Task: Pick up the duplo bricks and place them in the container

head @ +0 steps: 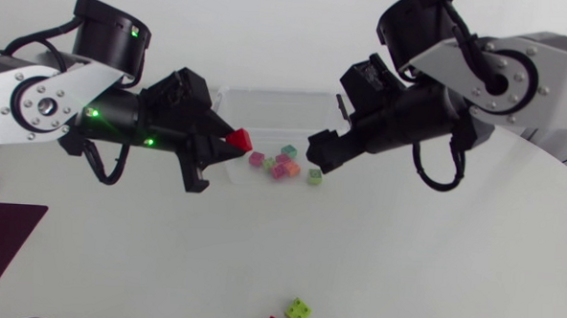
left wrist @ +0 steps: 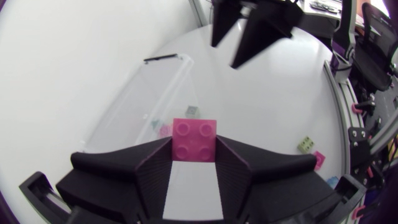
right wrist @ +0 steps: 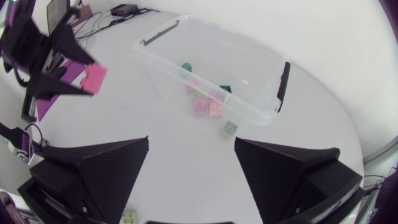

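The left gripper (left wrist: 194,144) is clenched on a pinkish-red square plastic duplo brick (head: 239,138), poised left of centre beside the clear rectangular plastic container (head: 267,99), likely for dropping in. The right gripper (head: 319,153) hangs released and empty right of centre, and a lime-green brick (head: 299,311) waits at bottom centre.

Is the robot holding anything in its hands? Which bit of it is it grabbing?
The left hand pinches a pink brick by two opposite sides, studs showing. The right hand is open and holds nothing.
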`<action>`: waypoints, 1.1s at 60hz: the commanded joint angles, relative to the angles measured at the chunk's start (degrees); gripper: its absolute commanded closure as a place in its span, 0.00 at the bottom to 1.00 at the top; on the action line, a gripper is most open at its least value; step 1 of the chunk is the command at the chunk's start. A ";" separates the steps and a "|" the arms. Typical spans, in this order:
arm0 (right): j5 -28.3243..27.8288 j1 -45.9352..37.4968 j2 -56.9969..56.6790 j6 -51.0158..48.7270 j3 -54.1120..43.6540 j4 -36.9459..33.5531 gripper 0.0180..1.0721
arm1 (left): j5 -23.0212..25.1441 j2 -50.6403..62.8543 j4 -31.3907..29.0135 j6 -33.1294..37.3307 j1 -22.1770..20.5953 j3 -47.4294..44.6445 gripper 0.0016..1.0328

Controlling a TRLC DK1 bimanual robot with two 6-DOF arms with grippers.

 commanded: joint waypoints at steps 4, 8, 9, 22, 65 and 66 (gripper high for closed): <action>0.69 3.32 -4.15 -1.35 -8.33 -0.84 0.05 | 0.38 5.37 8.07 -9.67 1.60 5.09 0.97; 0.87 5.69 -5.82 -1.43 -12.20 -1.10 0.05 | -0.33 9.58 12.11 -14.33 3.01 9.31 0.97; 0.87 6.31 -6.00 -1.43 -13.08 -1.19 0.05 | -0.68 10.55 13.26 -15.48 3.19 10.01 0.97; 0.87 12.81 -5.74 -1.61 -20.46 -2.24 0.05 | -7.09 22.50 18.71 -19.34 4.33 18.63 0.97; 3.41 23.36 10.79 -1.61 -20.38 -1.36 0.10 | -11.58 12.13 10.88 -16.88 5.38 14.23 0.04; 3.59 23.53 11.05 -1.61 -20.20 -1.45 0.10 | -11.58 11.25 10.27 -16.44 5.29 13.53 0.04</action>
